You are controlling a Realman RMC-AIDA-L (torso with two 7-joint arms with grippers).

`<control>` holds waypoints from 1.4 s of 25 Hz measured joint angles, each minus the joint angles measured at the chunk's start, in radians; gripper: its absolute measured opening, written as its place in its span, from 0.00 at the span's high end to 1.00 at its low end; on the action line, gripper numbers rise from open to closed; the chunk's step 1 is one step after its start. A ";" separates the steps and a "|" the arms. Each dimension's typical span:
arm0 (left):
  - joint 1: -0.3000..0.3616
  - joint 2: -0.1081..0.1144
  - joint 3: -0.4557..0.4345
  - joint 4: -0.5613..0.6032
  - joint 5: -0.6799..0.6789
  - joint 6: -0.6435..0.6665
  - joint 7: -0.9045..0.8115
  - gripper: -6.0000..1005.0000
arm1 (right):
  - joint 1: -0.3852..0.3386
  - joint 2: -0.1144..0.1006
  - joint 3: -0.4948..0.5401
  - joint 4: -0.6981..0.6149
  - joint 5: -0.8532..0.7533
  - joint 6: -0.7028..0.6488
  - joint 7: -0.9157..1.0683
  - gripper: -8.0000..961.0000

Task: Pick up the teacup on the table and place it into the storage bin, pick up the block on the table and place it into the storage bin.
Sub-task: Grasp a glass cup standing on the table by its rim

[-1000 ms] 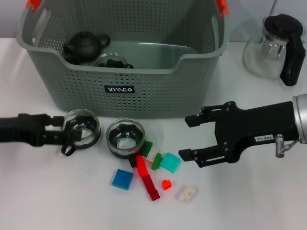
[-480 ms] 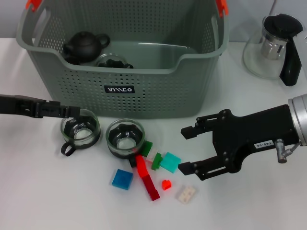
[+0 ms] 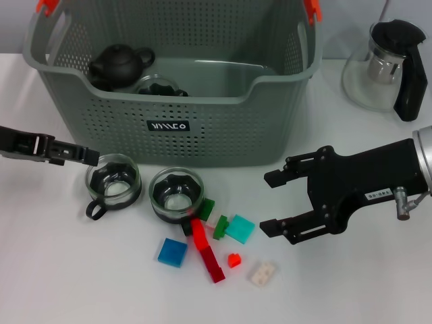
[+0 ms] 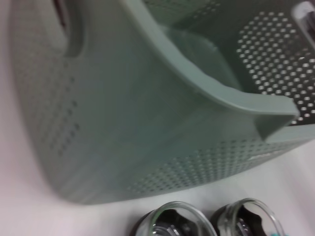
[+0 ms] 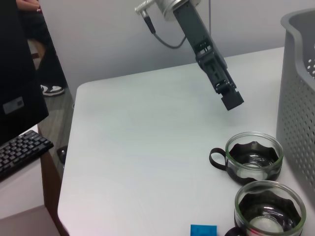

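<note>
The left tool [image 3: 86,156] is hovering above the tabletop [image 3: 81,283] at the far left, its tip just over the rim of the left teacup [image 3: 113,182]; whether it is released or clenched cannot be told. A second teacup [image 3: 177,194] is sitting just beside the first, both in front of the storage bin [image 3: 169,125], which is holding a dark teapot [image 3: 120,64]. Coloured blocks are lying scattered near the cups, among them a blue block [image 3: 172,252], a red block [image 3: 207,251] and a teal block [image 3: 239,228]. The right tool [image 3: 270,202] is hanging released, jaws spread, near the teal block, touching nothing. A glass pitcher [image 3: 388,64] is standing at far right.
</note>
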 joint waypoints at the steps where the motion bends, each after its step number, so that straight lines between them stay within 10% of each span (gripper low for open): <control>1: -0.003 -0.002 0.004 0.011 0.009 -0.001 -0.019 0.06 | 0.002 0.000 0.000 0.000 -0.002 0.000 -0.001 0.14; 10: -0.004 -0.020 0.110 0.024 0.057 -0.119 -0.124 0.06 | 0.009 0.002 0.005 0.013 -0.023 0.004 -0.004 0.14; 21: 0.003 -0.092 0.223 0.017 0.201 -0.269 -0.149 0.06 | 0.011 0.006 0.002 0.028 -0.023 0.006 -0.004 0.14; 35: -0.008 -0.112 0.250 0.017 0.197 -0.291 -0.141 0.06 | 0.011 0.004 0.007 0.037 -0.022 0.013 -0.005 0.14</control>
